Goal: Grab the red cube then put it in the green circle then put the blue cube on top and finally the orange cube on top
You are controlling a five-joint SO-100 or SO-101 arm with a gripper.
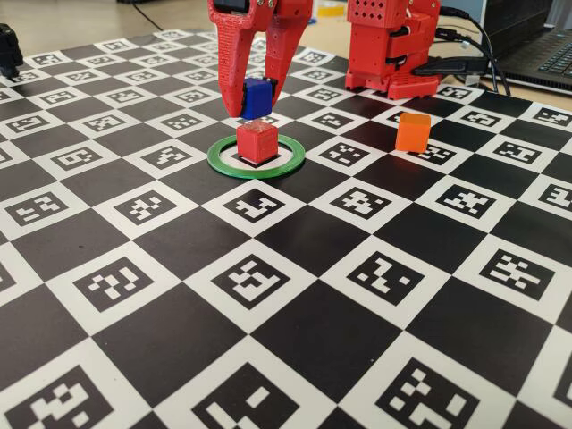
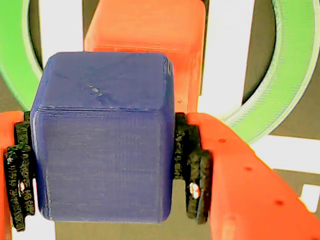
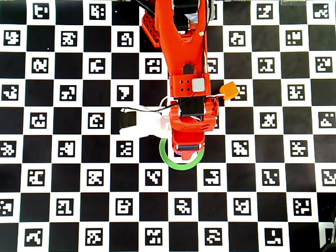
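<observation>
Your pincer (image 1: 256,100) is clamped on the blue cube (image 1: 257,95), and the red cube (image 1: 256,141) sits directly beneath it inside the green circle (image 1: 256,167), a small gap apart, so lower it straight down.

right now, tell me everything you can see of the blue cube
The blue cube is small, deep blue, matte plastic with rounded edges and faint layer lines. It is clamped upright in the hand, black pads pressing two opposite sides. It hangs just above the red cube, which sits inside the green circle. The fixed view shows a thin gap between the two cubes.
</observation>
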